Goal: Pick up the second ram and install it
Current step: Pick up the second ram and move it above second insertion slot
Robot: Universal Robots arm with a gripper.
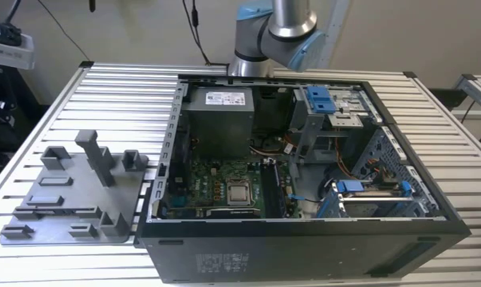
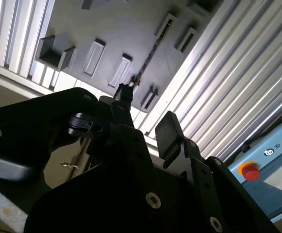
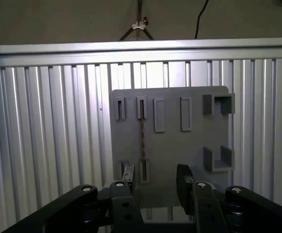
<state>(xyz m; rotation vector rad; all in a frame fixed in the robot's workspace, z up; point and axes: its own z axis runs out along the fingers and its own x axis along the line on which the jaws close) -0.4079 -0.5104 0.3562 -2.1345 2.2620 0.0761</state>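
The second ram [image 3: 142, 138] is a thin dark stick standing on edge on the grey fixture tray [image 3: 179, 145], held between two small slotted holders. In the second wrist view the ram [image 2: 150, 56] runs across the tray [image 2: 111, 29] toward my fingers. My gripper [image 3: 155, 177] hangs well above the tray, open, with nothing between its black fingers [image 3: 183, 178]. The ram lines up closer to one finger than to the other. The second wrist view also shows the gripper [image 2: 145, 110] open.
In the exterior view the tray [image 1: 73, 179] lies on the slatted metal table [image 1: 113, 95], to the left of an open computer case [image 1: 304, 239] with a green motherboard [image 1: 216, 185] inside. The arm [image 1: 276, 30] rises behind the case. A box with a red button [image 2: 250, 171] stands by the table.
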